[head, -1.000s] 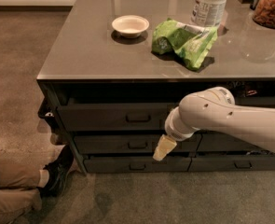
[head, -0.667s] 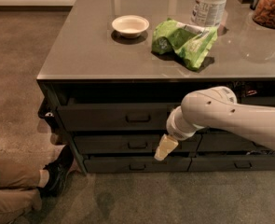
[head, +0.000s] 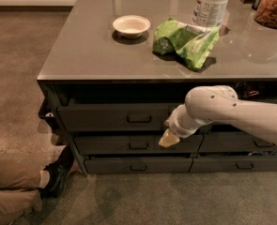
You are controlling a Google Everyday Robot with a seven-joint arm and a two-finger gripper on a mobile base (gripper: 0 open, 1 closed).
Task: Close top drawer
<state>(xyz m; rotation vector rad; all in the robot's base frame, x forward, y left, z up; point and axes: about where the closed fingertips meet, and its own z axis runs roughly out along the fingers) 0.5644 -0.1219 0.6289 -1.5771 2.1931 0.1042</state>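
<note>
Cabinet island (head: 58, 102): dark grey carcass under a smooth, glossy grey countertop (head: 96, 50), standing on a mottled brown concrete floor.

Robot arm (head: 236, 114): white, smooth, tubular shell. It enters from the right edge, runs leftward across the drawer fronts, and bends at a rounded joint down to the wrist.

Top drawer (head: 105, 117): wide, shallow, with a flat dark grey front. It stands slightly out from the carcass, with a dark gap above it under the countertop. One small rectangular loop pull (head: 139, 118) sits at its centre.

Other drawer fronts: four counted, two beneath the top drawer (head: 110, 144) and two narrower ones lower right (head: 241, 164), each with a similar pull.

Person at lower left: two khaki trouser legs (head: 11, 191) and one dark shoe (head: 58, 170) by the cabinet's corner.

Gripper (head: 168, 139): cream-coloured tip, angled down and left, in front of the right end of the top drawer's front, at the seam with the drawer below. Whether it is spread or pressed together cannot be told; contact with the front cannot be told.

Countertop items, one each:
- Green crinkled bag (head: 187, 40), lying flat.
- White plastic jar (head: 212, 6), upright behind the bag.
- Clear container of brown snacks (head: 273, 6), at the right edge.
- Small white bowl (head: 131, 26), left of the bag and apart from it.
</note>
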